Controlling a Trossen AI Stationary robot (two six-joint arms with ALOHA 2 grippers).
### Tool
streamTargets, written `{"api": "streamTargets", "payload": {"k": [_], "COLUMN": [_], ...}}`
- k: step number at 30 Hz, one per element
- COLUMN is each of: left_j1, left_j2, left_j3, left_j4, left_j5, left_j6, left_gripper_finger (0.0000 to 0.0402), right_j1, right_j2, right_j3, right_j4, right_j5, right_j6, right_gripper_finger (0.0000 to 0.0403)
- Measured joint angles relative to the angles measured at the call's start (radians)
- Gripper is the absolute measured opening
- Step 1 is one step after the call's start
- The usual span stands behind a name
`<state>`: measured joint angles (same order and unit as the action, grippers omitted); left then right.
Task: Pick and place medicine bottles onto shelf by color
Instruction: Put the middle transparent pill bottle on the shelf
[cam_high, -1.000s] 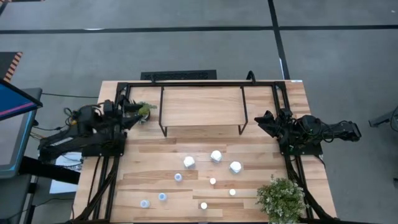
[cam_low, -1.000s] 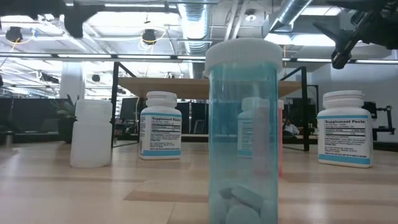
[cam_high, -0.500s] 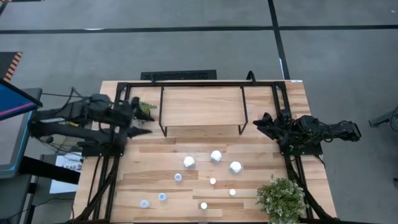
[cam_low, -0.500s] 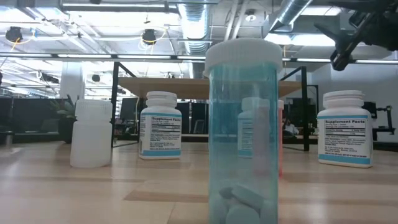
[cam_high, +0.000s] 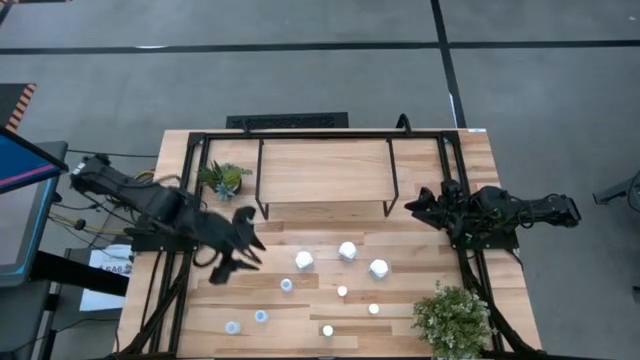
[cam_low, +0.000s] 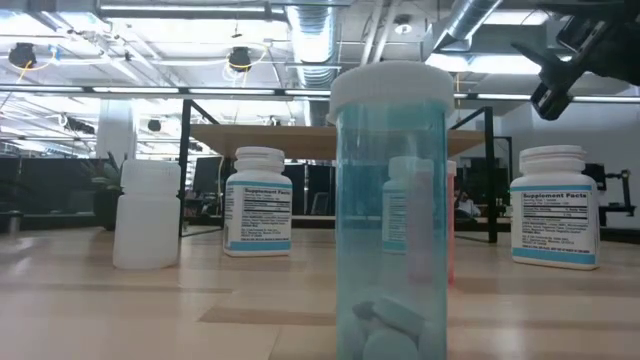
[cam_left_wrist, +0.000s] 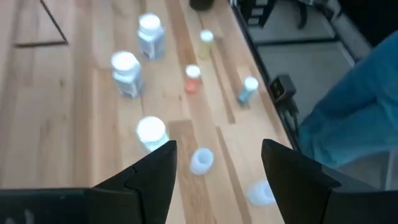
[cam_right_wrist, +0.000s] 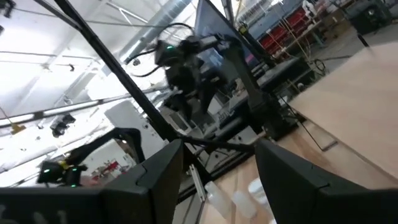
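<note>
The left arm has swung off its perch beside the small green potted plant (cam_high: 220, 178) and out over the plank table (cam_high: 330, 228), a reach that reads as the opening approach to a first pick. Nearest the table's front edge stand three small translucent bottles (cam_high: 260, 316) and three small coloured bottles (cam_high: 342, 291) with white caps; behind them, three bigger white bottles (cam_high: 347, 250). All stand on the table, none yet moved. The left gripper (cam_high: 243, 247) now hangs over bare wood just beside the nearest white bottle, its fingers (cam_left_wrist: 152, 171) spread apart and holding nothing. Farther back, the low light-wood shelf on black wire legs (cam_high: 325, 170) carries no bottle. The right gripper (cam_high: 417, 204) waits near the shelf's right end, fingers parted and empty.
</note>
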<state>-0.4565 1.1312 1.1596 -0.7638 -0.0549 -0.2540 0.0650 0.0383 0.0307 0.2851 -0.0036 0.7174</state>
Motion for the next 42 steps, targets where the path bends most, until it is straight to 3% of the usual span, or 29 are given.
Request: {"api": "streamTargets", "payload": {"k": [5, 17, 30, 35, 42], "left_j1": [-0.092, -0.215, -0.298, -0.304, -0.332], "left_j2": [0.121, 0.353, 0.504, 0.508, 0.526], "left_j3": [0.009, 0.009, 0.009, 0.008, 0.007], "left_j4": [-0.003, 0.028, 0.030, 0.041, 0.058], "left_j5": [-0.048, -0.010, -0.011, -0.066, -0.069], "left_j6": [-0.063, -0.125, -0.217, -0.238, -0.230], "left_gripper_finger": [0.0222, 0.0222, 0.0222, 0.0222, 0.0222], "right_j1": [0.000, 0.000, 0.000, 0.000, 0.000], "right_j2": [0.000, 0.000, 0.000, 0.000, 0.000], "right_j3": [0.000, 0.000, 0.000, 0.000, 0.000], "right_j4": [-0.038, -0.082, -0.188, -0.188, -0.189], "right_j5": [0.000, 0.000, 0.000, 0.000, 0.000], "right_j6": [0.000, -0.011, -0.010, -0.010, -0.010], "right_gripper_finger": [0.0225, 0.0225, 0.0225, 0.0225, 0.0225]}}
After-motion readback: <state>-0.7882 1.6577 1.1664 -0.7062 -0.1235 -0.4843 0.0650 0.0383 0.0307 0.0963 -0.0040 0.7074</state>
